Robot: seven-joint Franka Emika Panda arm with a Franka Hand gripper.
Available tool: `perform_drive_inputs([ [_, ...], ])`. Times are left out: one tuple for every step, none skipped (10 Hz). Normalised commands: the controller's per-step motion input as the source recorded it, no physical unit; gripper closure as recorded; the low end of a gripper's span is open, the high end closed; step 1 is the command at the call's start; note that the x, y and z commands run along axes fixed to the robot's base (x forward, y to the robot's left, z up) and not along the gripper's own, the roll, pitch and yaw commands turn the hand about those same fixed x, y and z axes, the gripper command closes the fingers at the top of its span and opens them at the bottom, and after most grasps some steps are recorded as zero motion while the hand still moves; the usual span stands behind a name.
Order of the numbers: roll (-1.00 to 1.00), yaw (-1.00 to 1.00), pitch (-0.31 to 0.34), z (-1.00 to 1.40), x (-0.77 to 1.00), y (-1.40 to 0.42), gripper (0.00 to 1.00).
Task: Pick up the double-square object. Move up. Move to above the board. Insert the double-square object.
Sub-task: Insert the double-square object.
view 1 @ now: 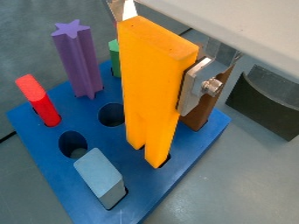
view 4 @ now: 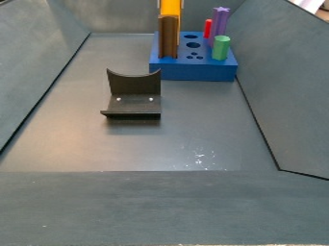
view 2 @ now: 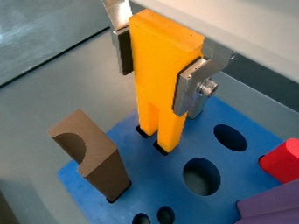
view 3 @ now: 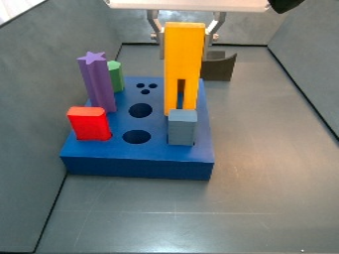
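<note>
The double-square object [view 1: 152, 87] is a tall orange-yellow block with a groove down its face [view 2: 163, 79]. It stands upright, and its lower end meets a slot in the blue board [view 1: 140, 188] near the board's edge. My gripper [view 2: 158, 68] is shut on the block's upper part, with one silver finger [view 2: 193, 87] on each side. In a side view the gripper [view 3: 185, 25] is above the board [view 3: 133, 164] and holds the block [view 3: 183, 64]. The block also shows in a side view [view 4: 170, 8] on the board [view 4: 193, 72].
The board holds a purple star peg [view 3: 93, 79], a green cylinder [view 3: 114, 74], a short red block [view 3: 89, 122], a grey-blue block [view 3: 181, 126] and a brown block [view 2: 93, 153]. Open round holes [view 2: 201, 175] lie beside the orange block. The fixture [view 4: 131, 93] stands on the floor.
</note>
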Motion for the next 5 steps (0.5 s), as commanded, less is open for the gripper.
perform_drive_inputs([
  [0.03,0.00,-0.049,-0.26,0.17,0.00,1.00],
  [0.02,0.00,-0.024,-0.23,0.18,0.01,1.00],
  [0.02,0.00,-0.016,-0.22,0.10,0.02,1.00],
  [0.03,0.00,-0.004,-0.21,0.06,0.06,1.00],
  [0.05,0.00,0.000,-0.22,0.00,0.13,1.00],
])
